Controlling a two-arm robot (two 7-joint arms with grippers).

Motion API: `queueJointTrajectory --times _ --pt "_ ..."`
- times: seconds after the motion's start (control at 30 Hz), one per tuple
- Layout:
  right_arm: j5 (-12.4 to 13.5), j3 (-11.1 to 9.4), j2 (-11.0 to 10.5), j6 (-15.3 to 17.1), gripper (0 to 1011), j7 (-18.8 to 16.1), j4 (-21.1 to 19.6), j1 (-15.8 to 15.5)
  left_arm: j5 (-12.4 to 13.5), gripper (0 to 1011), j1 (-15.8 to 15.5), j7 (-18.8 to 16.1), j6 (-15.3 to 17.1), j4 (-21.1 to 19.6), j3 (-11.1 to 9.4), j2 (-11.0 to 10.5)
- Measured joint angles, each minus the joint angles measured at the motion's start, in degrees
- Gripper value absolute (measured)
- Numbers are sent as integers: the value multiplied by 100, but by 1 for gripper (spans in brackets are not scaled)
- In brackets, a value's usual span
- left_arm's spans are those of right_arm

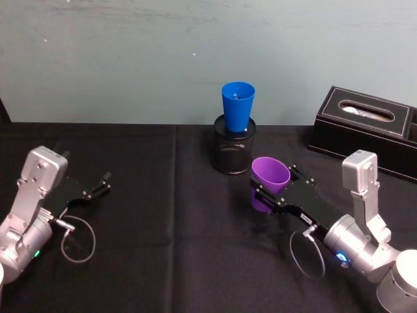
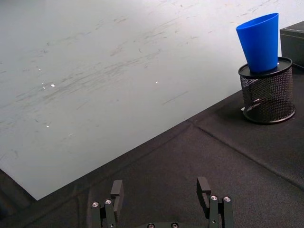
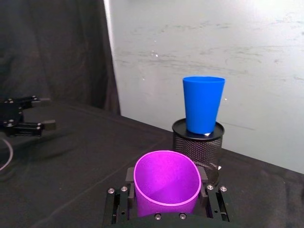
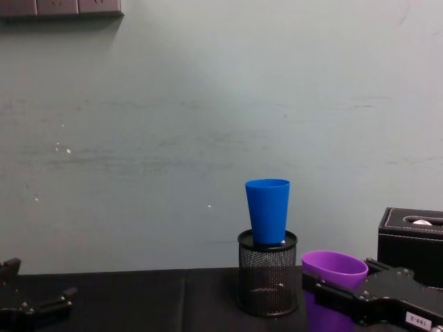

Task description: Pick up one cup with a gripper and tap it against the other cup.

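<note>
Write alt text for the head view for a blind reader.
The right gripper holds a purple plastic tapered cup beside a black mesh pen holder with a tall blue plastic cup standing on top of it. The left gripper is open, far left.

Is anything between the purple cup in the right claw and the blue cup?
Nothing visible. The purple cup in the right claw has open space to the blue cup, which stands higher, on top of the black mesh holder. The left claw sits far aside.

The light is soft and even. The pale grey-green wall (image 1: 130,59) looks bright, the black tablecloth (image 1: 163,215) dark, with only faint shadows. The purple plastic tapered cup (image 3: 166,183) glows vividly inside.
</note>
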State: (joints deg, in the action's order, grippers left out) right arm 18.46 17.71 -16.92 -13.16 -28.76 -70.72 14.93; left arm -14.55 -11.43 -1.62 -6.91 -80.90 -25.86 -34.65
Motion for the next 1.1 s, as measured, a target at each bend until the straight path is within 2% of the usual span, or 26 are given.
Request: queueJointTrajectory --times 0.3,1.1 --pt "-144 160 -185 182 735 -1 -132 -9 0 1011 0 0 0 0 0 0" --pt "-154 298 -115 74 735 -48 259 100 0 1012 0 0 0 0 0 0"
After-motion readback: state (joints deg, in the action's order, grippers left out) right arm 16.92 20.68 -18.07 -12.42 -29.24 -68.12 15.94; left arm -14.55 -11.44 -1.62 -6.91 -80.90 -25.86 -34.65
